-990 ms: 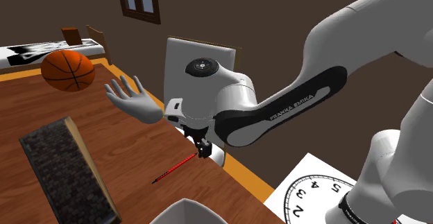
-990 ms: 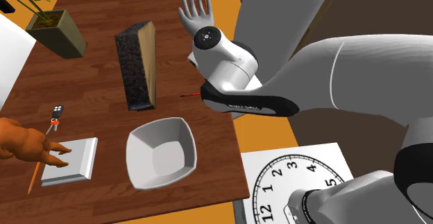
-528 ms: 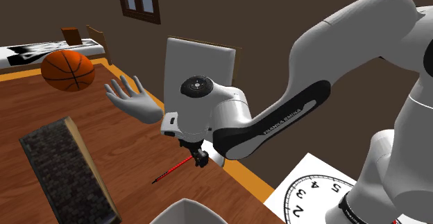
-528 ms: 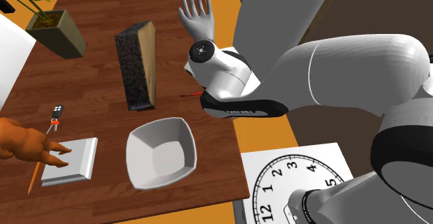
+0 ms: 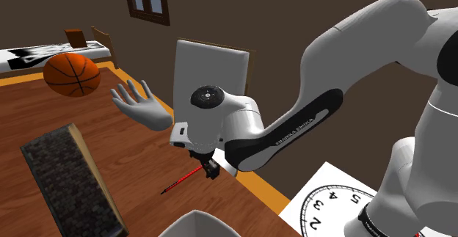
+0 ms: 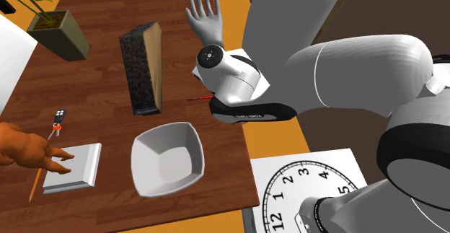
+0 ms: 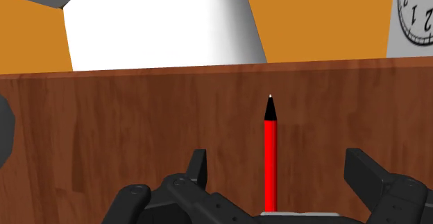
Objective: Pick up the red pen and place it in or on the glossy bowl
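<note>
The red pen (image 7: 270, 161) with a black tip lies flat on the wooden table, close to its edge. My gripper (image 7: 281, 181) hangs low over the pen, open, with the pen between the fingers (image 7: 198, 170) and untouched. In the shoulder view the gripper (image 5: 210, 170) sits over the pen's (image 5: 182, 180) far end. In the second exterior view a short piece of the pen (image 6: 200, 97) pokes out from under the wrist. The glossy white bowl (image 6: 148, 168) stands empty on the table, nearer the stand than the pen; its rim (image 5: 192, 215) shows at the shoulder view's bottom.
A dark speckled block (image 6: 142, 66) lies beside the pen. A grey model hand (image 5: 139, 105) and a basketball (image 5: 72, 73) sit farther back. A potted plant (image 6: 59, 33), a white slab (image 6: 72, 166) and a key fob (image 6: 60, 115) lie across the table. A clock face (image 6: 310, 195) lies on the floor.
The wrist has sunk toward the table, bringing the gripper down over the pen. The fingers stayed apart and the pen has not moved.
</note>
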Motion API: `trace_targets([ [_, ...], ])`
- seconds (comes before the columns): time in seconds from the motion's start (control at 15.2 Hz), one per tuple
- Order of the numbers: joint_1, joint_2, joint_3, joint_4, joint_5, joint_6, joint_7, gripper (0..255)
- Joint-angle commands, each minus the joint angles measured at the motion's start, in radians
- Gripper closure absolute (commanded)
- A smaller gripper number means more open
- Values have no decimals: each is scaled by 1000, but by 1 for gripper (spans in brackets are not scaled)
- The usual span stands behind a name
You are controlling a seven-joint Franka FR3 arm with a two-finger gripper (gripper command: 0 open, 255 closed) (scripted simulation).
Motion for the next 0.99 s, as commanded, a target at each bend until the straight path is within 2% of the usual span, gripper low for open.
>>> trace_targets([
  [0.0, 0, 0, 0, 0, 0, 0, 0, 0],
  [0.07, 0, 0, 0, 0, 0, 0, 0, 255],
  [0.66, 0, 0, 0, 0, 0, 0, 0, 255],
  [0.92, -4, -34, 8, 14, 36, -41, -34, 255],
])
